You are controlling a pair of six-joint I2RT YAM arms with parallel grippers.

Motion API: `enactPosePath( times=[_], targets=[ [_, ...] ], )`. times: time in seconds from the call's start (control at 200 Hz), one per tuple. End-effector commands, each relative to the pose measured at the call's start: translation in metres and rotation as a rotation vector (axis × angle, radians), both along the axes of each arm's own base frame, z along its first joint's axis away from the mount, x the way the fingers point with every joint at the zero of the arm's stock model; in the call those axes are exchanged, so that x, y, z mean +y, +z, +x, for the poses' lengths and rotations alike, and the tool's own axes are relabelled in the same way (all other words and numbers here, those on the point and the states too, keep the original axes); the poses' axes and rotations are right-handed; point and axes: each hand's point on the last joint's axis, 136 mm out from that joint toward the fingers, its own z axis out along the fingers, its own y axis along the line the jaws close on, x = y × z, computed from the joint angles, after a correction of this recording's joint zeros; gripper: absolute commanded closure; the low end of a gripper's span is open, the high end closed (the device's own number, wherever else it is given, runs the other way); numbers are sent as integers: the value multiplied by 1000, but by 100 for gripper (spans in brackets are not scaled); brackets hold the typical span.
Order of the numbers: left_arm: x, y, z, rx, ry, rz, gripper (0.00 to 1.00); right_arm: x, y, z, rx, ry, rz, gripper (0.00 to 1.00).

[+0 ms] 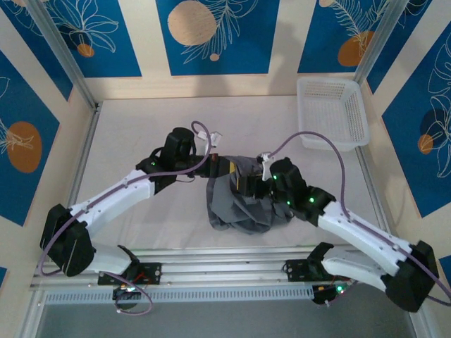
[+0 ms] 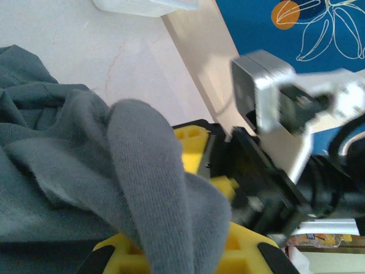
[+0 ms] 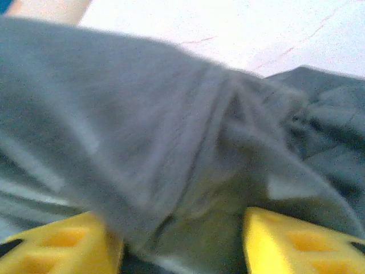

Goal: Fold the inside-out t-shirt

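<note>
Currently the t-shirt (image 1: 236, 204) lies bunched in a slate-grey heap at the middle of the table (image 1: 141, 134), with the white mesh basket (image 1: 332, 113) well apart toward 1 o'clock. At the heap's 11 o'clock edge the left claw (image 1: 217, 166) is clenched on a fold of the t-shirt. At its 1 o'clock edge the right claw (image 1: 254, 181) stands released, its yellow fingers (image 3: 57, 240) apart and cloth draped loosely between them.

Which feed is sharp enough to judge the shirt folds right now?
Top external: evenly lit, sharp, t-shirt readable. Left wrist: near fabric crisp, right arm behind it smeared. Right wrist: t-shirt blurred throughout, very close to the lens.
</note>
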Motion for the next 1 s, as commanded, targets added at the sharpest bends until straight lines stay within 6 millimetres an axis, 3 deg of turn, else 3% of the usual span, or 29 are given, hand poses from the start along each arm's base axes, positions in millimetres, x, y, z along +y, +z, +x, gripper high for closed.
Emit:
enactPosePath(
  times=[0.0, 0.065, 0.19, 0.265, 0.33, 0.42, 0.505, 0.595, 0.705, 0.845, 0.995],
  targets=[
    [10, 16, 4, -47, 27, 7, 100, 2, 22, 11, -104, 36, 27, 81],
    [18, 15, 6, -59, 38, 22, 100, 2, 33, 6, -105, 85, 96, 100],
    [37, 2, 18, -72, 76, 92, 100, 16, 62, -30, -106, 271, 224, 100],
    [54, -24, 35, -100, 125, 211, 100, 27, 84, -62, -78, 427, 337, 100],
    [67, -51, 53, -122, 161, 313, 97, 30, 100, -78, -43, 485, 417, 100],
    [61, -75, 68, -109, 138, 290, 93, 30, 118, -83, -14, 497, 515, 100],
    [42, -73, 70, -82, 82, 166, 82, 28, 127, -76, -7, 476, 579, 100],
    [40, -61, 64, -102, 63, 125, 61, 23, 121, -62, 11, 425, 579, 100],
    [61, -47, 48, -175, 98, 188, 53, 11, 105, -40, 61, 313, 558, 100],
    [89, -33, 17, -289, 136, 223, 53, 4, 98, -31, 74, 280, 573, 100],
    [69, -18, -27, -410, 0, 143, 69, 8, 98, -30, 103, 301, 580, 100]
  ],
)
